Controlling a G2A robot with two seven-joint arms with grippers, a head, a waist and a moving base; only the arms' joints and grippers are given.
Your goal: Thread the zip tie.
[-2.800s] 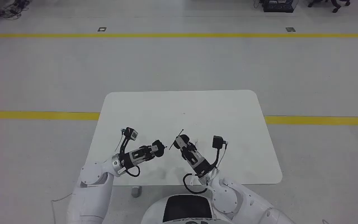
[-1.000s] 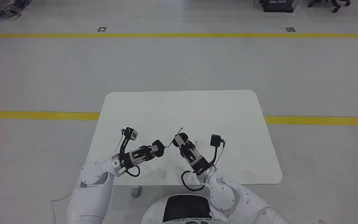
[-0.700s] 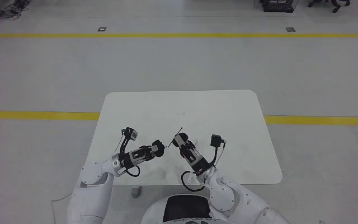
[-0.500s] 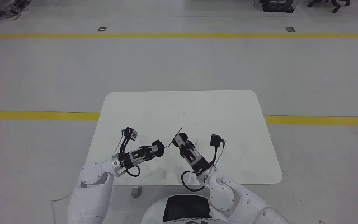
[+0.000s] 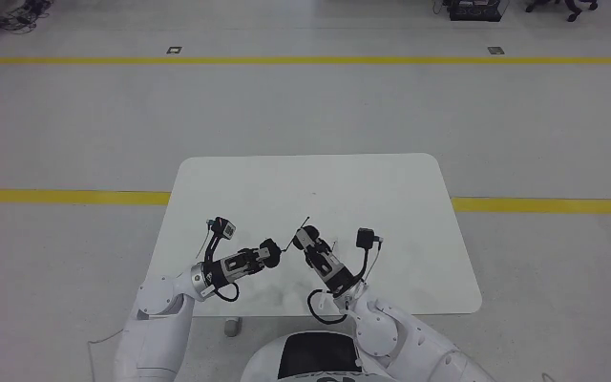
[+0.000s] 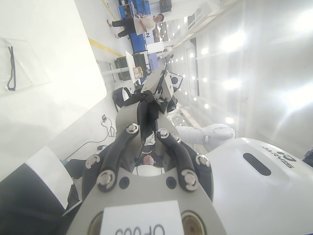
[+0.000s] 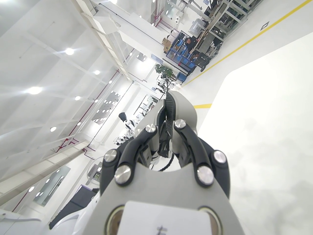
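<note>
My two grippers meet above the front part of the white table. The left gripper is shut on a black end of the zip tie at its fingertips. Just beyond it in the left wrist view is the right gripper. That right gripper is shut on the ribbed black zip tie strap, which runs between its fingers. The strap's thin tip sticks out past the fingers toward the table's middle. How the two ends meet is hidden between the grippers.
A clear plastic bag with another black zip tie inside lies flat on the table, off to the side of the left gripper. The table's rounded front edge is close under both arms.
The right gripper has shifted a little toward the left gripper, carrying the strap with it. The left arm has stayed in place.
</note>
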